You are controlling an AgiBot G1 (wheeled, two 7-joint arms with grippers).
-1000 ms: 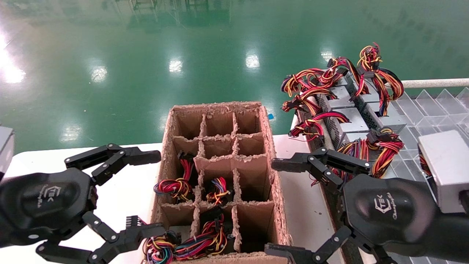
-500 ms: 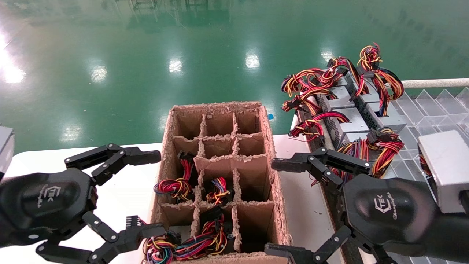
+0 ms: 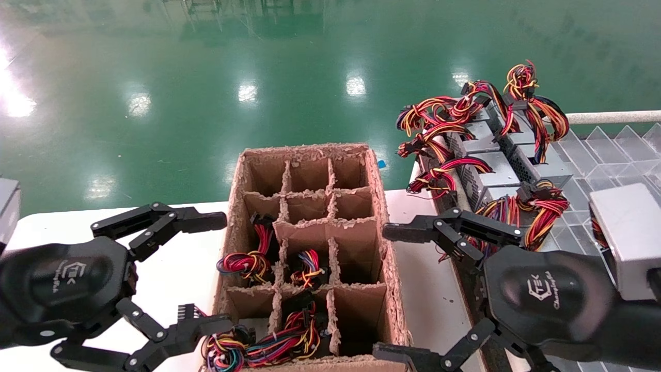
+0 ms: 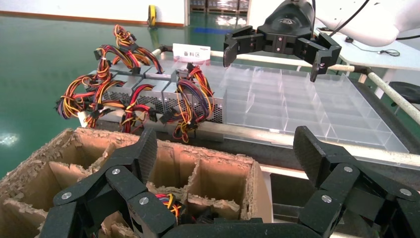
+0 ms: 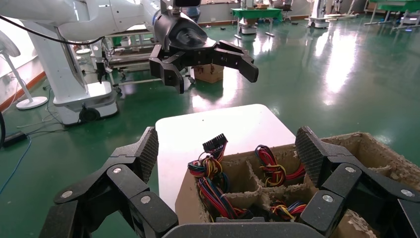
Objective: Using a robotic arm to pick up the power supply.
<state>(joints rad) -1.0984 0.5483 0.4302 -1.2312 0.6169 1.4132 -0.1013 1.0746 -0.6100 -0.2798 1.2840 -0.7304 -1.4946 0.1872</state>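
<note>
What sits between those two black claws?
In the head view, a cardboard box with dividers sits between the left gripper and right gripper, some cells holding wire bundles.

place: factory floor | cues: glossy green floor (image 3: 206,77), power supplies (image 3: 490,165) on clear tray (image 3: 609,150)

Shiny green floor (image 3: 206,77) with bright light spots, white table (image 3: 170,268), clear plastic tray (image 4: 297,104) with many little boxes, green workbench (image 5: 250,12) far back, white wall (image 4: 74,6)
</note>
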